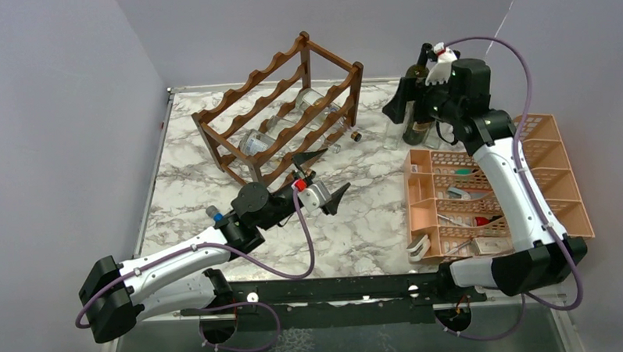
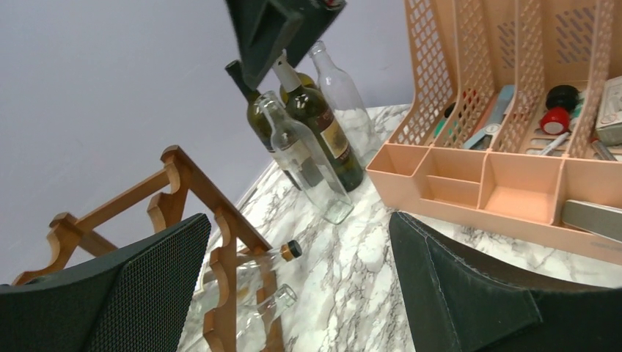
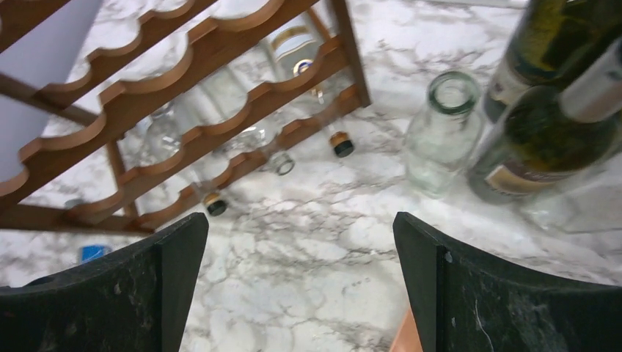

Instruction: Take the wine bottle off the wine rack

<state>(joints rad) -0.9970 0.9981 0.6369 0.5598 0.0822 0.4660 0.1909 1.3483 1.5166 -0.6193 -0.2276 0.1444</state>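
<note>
The dark brown wine rack [image 1: 290, 106] stands at the back of the marble table. Clear bottles lie in its lower tier, necks poking out the front; two have gold and black caps [image 2: 291, 251], one an open mouth [image 2: 284, 296]. My left gripper [image 1: 328, 178] is open and empty, just in front of the rack's right end, with the rack post [image 2: 220, 235] by its left finger. My right gripper [image 1: 403, 102] is open and empty, above the standing bottles. The right wrist view shows the rack [image 3: 183, 110] and three bottle necks, two of them capped [image 3: 341, 144].
Three dark green bottles [image 1: 420, 117] and clear bottles [image 1: 393, 134] stand at the back right, also seen in the wrist views [image 2: 315, 125] [image 3: 444, 132]. An orange tray organiser [image 1: 496, 185] with small tools sits at the right. Grey walls enclose the table.
</note>
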